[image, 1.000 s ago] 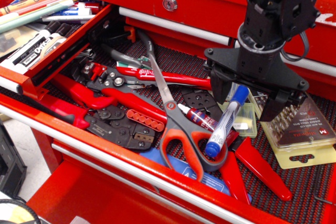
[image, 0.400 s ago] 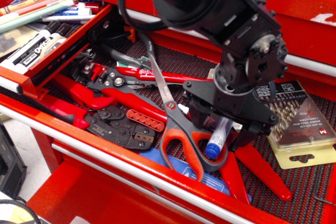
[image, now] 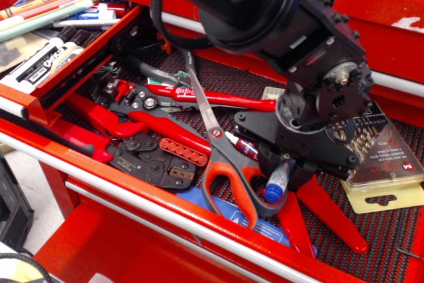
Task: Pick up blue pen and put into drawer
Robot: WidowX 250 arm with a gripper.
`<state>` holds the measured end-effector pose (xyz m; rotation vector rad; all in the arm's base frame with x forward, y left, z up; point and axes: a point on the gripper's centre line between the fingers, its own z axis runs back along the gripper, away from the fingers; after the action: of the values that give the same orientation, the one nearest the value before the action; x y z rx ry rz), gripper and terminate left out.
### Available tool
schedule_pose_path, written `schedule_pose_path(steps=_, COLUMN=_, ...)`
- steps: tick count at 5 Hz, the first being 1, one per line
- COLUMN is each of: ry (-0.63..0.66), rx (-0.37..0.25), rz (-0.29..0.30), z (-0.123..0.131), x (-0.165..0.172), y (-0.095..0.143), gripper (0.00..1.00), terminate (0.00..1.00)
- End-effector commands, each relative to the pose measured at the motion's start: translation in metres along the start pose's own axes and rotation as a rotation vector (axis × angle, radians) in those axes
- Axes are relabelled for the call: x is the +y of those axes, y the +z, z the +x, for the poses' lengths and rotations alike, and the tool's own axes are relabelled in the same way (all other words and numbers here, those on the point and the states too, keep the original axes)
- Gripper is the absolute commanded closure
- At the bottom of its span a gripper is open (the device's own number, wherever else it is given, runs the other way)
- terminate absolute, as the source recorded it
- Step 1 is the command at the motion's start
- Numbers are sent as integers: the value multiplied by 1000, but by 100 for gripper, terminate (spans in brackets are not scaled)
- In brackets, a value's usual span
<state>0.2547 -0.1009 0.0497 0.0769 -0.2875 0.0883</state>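
Note:
The blue pen [image: 276, 182] lies in the wide lower drawer, its blue end resting on the orange scissors' handle [image: 226, 180]; its upper barrel and cap are hidden under my wrist. My gripper [image: 283, 171] is down over it, black fingers [image: 267, 161] pressed in on both sides of the white barrel. The pen still lies on the tools. The small red drawer [image: 87, 56] of markers and crayons stands open at the upper left, well away from the gripper.
The wide drawer's black mesh liner [image: 397, 236] carries red pliers [image: 109, 120], a crimper [image: 156, 167], long scissors, a red-labelled glue tube [image: 246, 147] just left of the pen, and a drill-bit case [image: 387, 164] at the right. A closed red drawer front [image: 212, 4] stands behind.
My gripper has come down and to the left from above the pen until it straddles it. The fingers have drawn in against the barrel, and the pen's blue end has shifted slightly.

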Motion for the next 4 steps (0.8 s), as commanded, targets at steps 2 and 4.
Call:
schedule_pose_path(steps=2, ry=130, rx=11, rz=54, z=12, x=21, y=49, gripper=100, terminate=0)
schedule_pose_path(steps=4, ry=256, rx=-121, rz=352, z=34, x=99, y=112, gripper=100, terminate=0)
